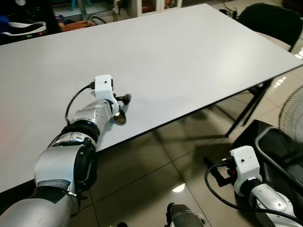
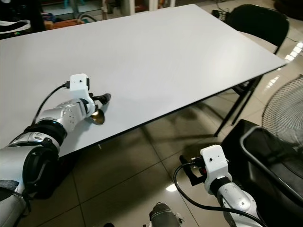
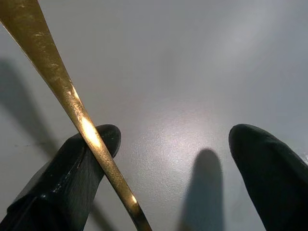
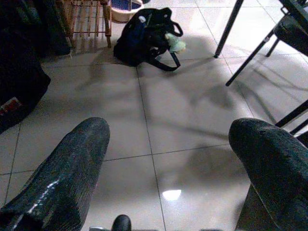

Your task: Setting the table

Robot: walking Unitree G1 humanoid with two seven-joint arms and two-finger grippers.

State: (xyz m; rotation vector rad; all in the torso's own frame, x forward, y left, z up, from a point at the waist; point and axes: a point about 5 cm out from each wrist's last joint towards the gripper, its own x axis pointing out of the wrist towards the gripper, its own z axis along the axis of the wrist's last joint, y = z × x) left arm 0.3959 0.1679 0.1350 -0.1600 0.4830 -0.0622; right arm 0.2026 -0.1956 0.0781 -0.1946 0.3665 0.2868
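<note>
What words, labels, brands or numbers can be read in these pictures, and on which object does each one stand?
There is no readable text.
The white table, the gold spoon at the left gripper and the white camera housings carry no visible marking.
A small red patch on a dark object on the floor may be a label, but it is too blurred to read.

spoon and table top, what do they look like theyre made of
Spoon: looks like metal with a polished gold or brass-coloured finish; bright glints run along the thin handle, and the bowl shines too. Whether solid brass or plated cannot be told.

Table: probably laminate or a coated board, pale grey and smooth with a soft sheen, showing diffuse light patches and a thin dark edge.
</note>
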